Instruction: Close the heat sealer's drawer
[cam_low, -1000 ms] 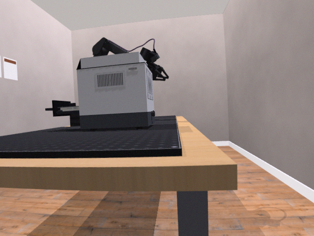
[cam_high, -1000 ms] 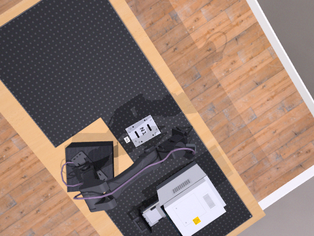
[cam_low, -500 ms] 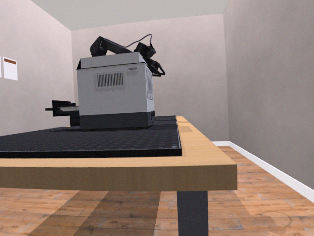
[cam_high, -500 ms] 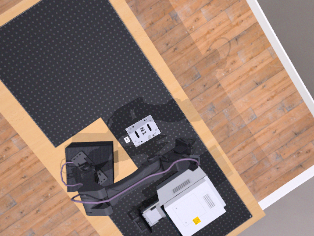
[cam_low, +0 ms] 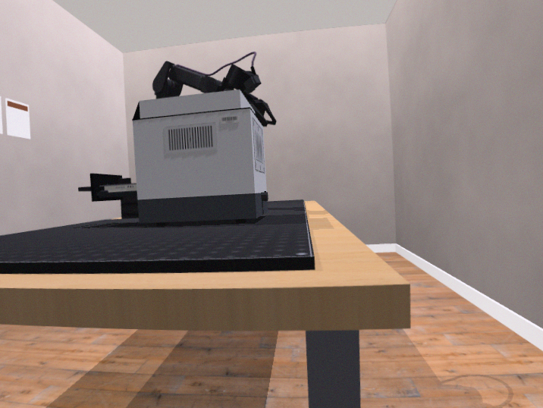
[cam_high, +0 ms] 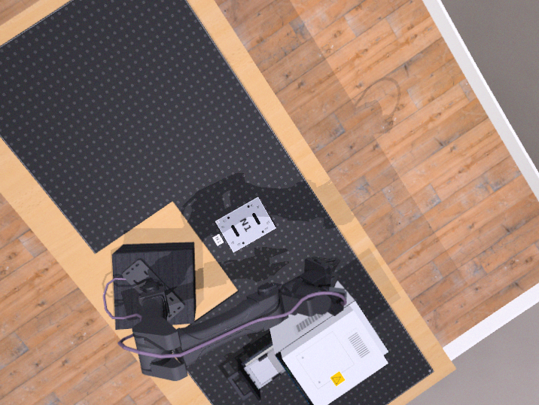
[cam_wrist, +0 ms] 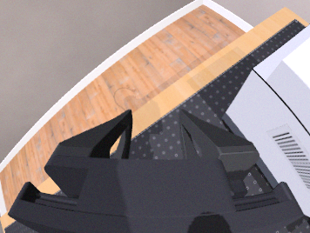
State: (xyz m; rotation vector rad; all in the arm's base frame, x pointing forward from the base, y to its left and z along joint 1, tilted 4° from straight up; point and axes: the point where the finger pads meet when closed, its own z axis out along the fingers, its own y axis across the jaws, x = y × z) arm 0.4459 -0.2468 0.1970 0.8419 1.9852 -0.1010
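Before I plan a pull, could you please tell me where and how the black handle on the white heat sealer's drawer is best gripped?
Probably mid-bar on the black handle, coming from outside, opposite the white housing, with one finger above and one below: the bar projects outward and looks thin from the exterior view.
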